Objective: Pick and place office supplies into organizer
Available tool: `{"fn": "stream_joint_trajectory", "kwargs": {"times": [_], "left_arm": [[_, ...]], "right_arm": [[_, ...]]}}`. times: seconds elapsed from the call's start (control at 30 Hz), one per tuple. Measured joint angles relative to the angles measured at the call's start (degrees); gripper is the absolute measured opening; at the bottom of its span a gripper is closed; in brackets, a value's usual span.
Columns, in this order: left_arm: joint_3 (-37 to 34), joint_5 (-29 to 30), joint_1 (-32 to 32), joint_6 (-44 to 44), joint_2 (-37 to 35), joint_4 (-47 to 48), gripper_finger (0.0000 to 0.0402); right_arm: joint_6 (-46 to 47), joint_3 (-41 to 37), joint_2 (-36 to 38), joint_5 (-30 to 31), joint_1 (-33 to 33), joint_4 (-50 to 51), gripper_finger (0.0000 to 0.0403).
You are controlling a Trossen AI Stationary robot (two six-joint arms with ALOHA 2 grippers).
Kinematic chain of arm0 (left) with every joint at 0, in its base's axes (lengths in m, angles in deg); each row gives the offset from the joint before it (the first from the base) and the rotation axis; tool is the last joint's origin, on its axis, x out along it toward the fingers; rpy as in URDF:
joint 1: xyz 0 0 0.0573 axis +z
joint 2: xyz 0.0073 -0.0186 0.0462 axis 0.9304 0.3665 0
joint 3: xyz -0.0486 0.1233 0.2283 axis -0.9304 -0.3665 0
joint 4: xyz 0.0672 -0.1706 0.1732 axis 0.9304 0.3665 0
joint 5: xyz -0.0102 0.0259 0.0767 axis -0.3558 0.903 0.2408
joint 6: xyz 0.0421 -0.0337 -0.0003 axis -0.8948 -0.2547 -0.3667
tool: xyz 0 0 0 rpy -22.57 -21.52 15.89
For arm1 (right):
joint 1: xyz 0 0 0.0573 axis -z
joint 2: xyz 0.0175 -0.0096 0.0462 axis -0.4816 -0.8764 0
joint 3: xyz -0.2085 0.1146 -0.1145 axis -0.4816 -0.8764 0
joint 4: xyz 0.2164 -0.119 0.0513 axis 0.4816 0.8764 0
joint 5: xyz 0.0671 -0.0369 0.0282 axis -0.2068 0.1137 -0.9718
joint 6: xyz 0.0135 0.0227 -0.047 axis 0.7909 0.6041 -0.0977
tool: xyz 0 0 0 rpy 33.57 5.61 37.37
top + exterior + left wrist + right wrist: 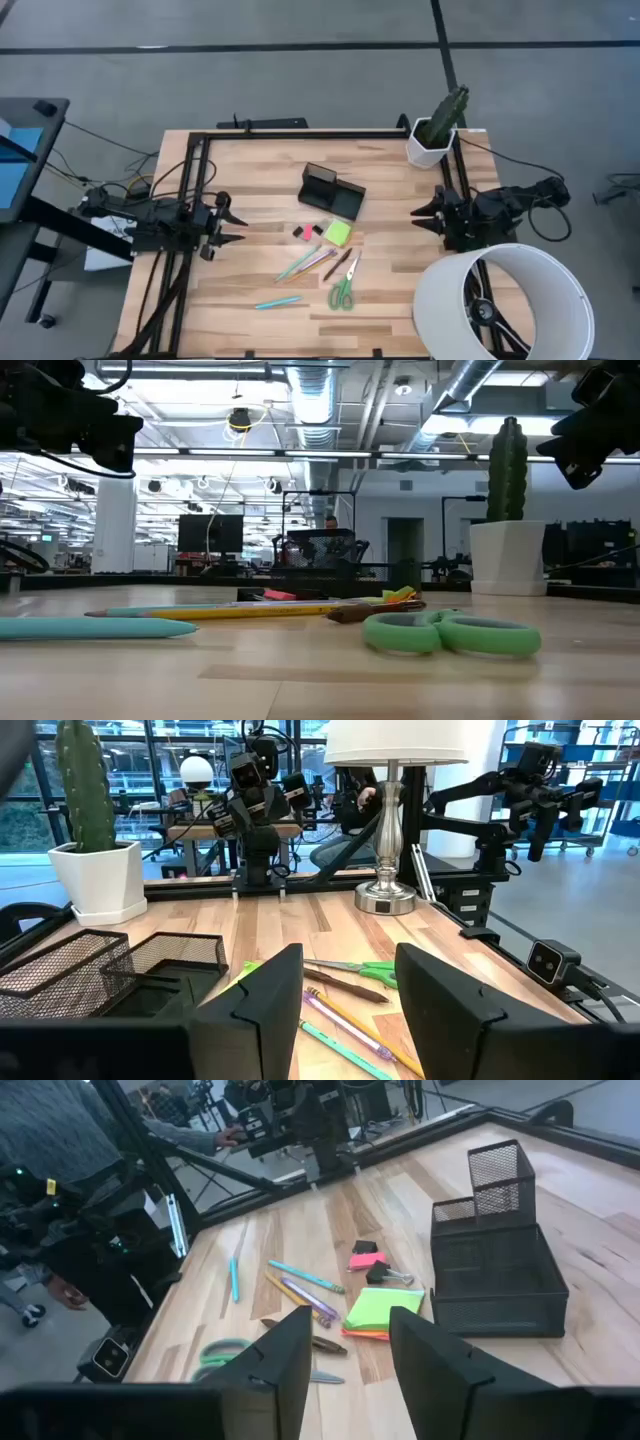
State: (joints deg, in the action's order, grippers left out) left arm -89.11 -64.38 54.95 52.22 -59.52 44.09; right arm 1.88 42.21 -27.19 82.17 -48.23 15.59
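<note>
**Obs 1:** High view: wooden butcher-block table (250,170) inside a black frame. Small black wire-mesh desk organizer (331,192) sits near the middle, taller cup section on the left-arm side, low tray beside it. Nothing seen inside it from the wrist views.

**Obs 2:** Supplies?

**Obs 1:** All lying loose on the wood, on the near side of the organizer. Lime-green sticky note pad (338,234) just beside the tray. Small pink-red block (307,231) next to the pad, with a small dark clip touching or almost touching it. Green-handled scissors (343,290) nearest the front edge. Thin pens and pencils (310,261) fanned between pad and scissors: teal, pinkish, yellow, one dark. A single teal pen (277,301) lies apart, toward the left arm.

**Obs 2:** Arms?

**Obs 1:** Left gripper (232,224) hangs over the left side of the table, pointing inward, well apart from the supplies. Left wrist view shows its two dark fingers (265,1010) spread with a clear gap, nothing between them. Right gripper (420,216) mirrors it on the right side, fingers (285,1365) likewise parted and holding nothing.

**Obs 2:** Other items?

**Obs 1:** White plant pot with a green cactus (437,135) at the far right corner. Large white lampshade (505,300) over the near right corner; chrome lamp base visible in the left wrist view. A person in a grey sleeve (55,1135) is at the near side of the table.
</note>
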Motion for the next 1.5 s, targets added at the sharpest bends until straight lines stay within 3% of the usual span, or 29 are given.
{"fn": "stream_joint_trajectory", "kwargs": {"times": [1.23,1.5], "left_arm": [[0.0,0.0,0.0,0.0,0.0,0.0,0.0154],[0.2,2.0,0.0,-15.3,0.0,-1.1,0.0154]], "right_arm": [[0.0,0.0,0.0,0.0,0.0,0.0,0.0129],[0.0,0.0,0.0,0.0,0.0,0.0,0.0129]]}}
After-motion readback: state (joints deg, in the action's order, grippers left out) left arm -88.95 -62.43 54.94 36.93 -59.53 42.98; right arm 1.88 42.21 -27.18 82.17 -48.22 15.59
